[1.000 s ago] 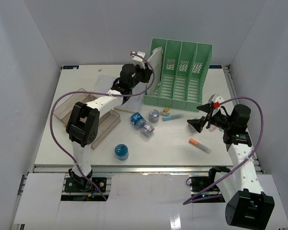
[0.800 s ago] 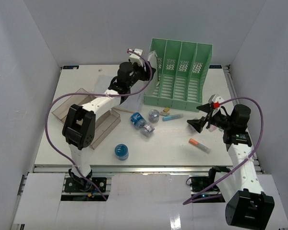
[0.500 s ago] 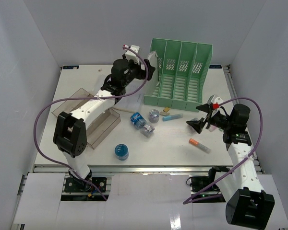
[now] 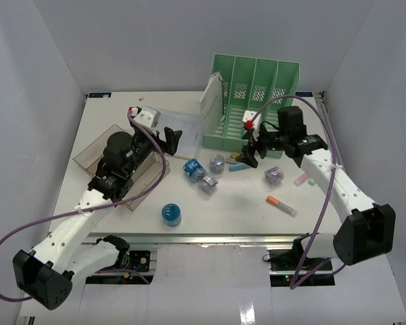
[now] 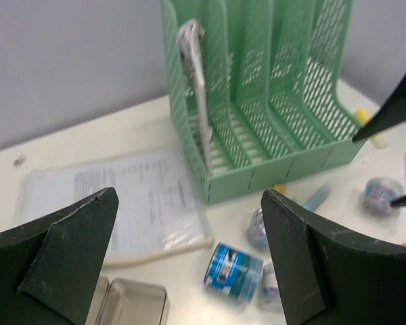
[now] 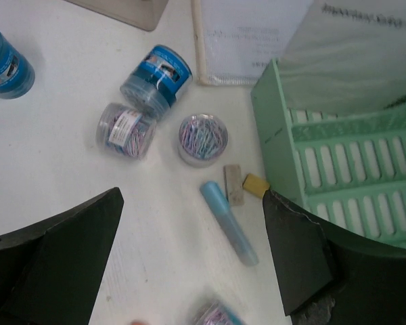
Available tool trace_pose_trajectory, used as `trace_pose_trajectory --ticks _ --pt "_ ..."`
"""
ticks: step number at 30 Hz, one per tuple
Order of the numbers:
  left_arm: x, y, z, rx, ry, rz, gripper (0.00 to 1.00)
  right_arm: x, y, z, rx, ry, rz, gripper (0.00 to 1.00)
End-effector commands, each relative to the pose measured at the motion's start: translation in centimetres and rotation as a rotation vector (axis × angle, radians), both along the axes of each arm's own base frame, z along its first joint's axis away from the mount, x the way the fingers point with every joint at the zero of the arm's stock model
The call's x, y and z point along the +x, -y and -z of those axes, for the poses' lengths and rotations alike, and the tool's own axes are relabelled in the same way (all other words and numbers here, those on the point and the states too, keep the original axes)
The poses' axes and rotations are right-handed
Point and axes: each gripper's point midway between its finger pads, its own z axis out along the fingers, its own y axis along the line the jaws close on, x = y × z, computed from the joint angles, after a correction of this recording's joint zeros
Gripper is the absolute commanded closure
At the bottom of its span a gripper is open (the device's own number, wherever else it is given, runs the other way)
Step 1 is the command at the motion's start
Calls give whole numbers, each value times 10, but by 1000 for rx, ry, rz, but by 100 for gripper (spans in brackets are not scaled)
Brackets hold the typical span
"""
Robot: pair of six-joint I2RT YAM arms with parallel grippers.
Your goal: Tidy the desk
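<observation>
Under both arms spreads the desk [image 4: 230, 203], clutter loose by the green rack [image 4: 257, 115]. Left gripper [image 4: 170, 141] and right gripper [image 4: 249, 154] gape wide, empty; we judge a pick comes next, perhaps the blue marker [image 6: 229, 222].

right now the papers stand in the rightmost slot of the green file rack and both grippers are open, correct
One thing is off: the papers stand in the leftmost slot of the green file rack, not the rightmost, as the top external view shows. The rest holds: the left gripper and the right gripper are both open.
</observation>
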Motion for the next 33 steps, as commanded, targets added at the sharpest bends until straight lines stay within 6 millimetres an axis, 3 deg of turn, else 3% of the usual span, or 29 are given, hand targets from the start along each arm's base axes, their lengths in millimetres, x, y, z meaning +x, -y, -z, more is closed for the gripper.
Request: trace_pose_trajectory --ticks 1,4,6,10,13,15,17,18,19,22,23,33 --pt "-11 -42 47 77 -78 -163 2 14 -39 0 -203 51 -27 10" --pt "-17 -59 54 70 -81 -233 2 23 -77 13 -264 22 -63 10" --pt "-21 -70 55 55 -75 -280 2 29 -100 0 -258 39 -86 10" --pt "-25 -87 69 43 -103 -361 2 42 -137 11 -280 50 -125 10" --pt "-32 -97 70 52 -95 -395 2 68 -164 22 -290 38 -108 10" --pt "-37 -105 71 58 -95 -419 2 81 -174 36 -306 36 -103 10" --pt "-42 -112 72 52 -87 -443 2 93 -185 63 -334 9 -103 9" --pt "-45 -114 71 50 -79 -448 2 96 -189 58 -323 18 -101 9" --pt "-48 -118 70 63 -58 -452 2 101 -196 76 -332 -2 -108 8" --pt "-55 -126 67 44 -28 -478 2 118 -214 79 -300 20 -86 8" --pt "-55 -128 67 42 -26 -486 2 121 -218 90 -303 7 -80 7" --pt "-56 -127 69 39 -25 -477 2 130 -240 142 -328 6 -75 6"
